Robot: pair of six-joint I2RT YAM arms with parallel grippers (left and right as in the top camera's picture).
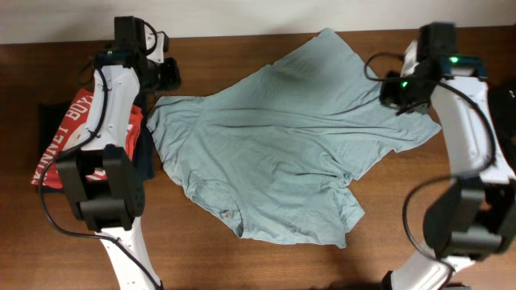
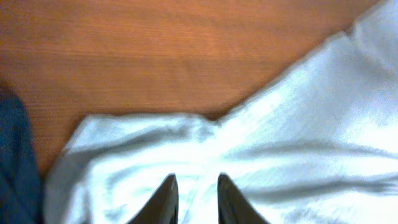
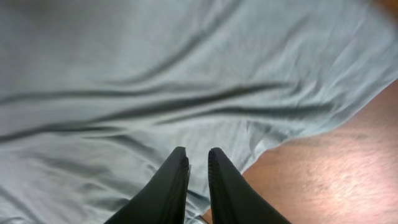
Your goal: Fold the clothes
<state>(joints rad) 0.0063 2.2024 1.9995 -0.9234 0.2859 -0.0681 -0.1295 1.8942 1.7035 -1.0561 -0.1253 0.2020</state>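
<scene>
Wooden bench (image 1: 242,258) is taking up the whole view from overhead, and the pale grey-blue t-shirt (image 1: 274,145) is sprawling across the middle of it, skewed on a diagonal and rippling with long wrinkles. It's lying opened out with no fold in it yet, so I'm reckoning I'm right at the start: getting hold of the edges for the first fold. Off at my left edge, a red t-shirt (image 1: 76,121) is sitting on a black garment (image 1: 50,117), just beside the grey one's corner, and I'm leaving those alone.

My left tool (image 2: 196,183) is hovering over the shirt's left corner with its fingers a little apart and nothing pinched between them. My right tool (image 3: 197,155) is moving high above the shirt's right edge, where cloth is meeting bare wood. Its fingers are nearly together, and they're not nipping any fabric.

Next I'm thinking both tools need a proper pinch on an edge, then an even lift and carry-over, since this thin cloth is probably going to sag and bunch.
</scene>
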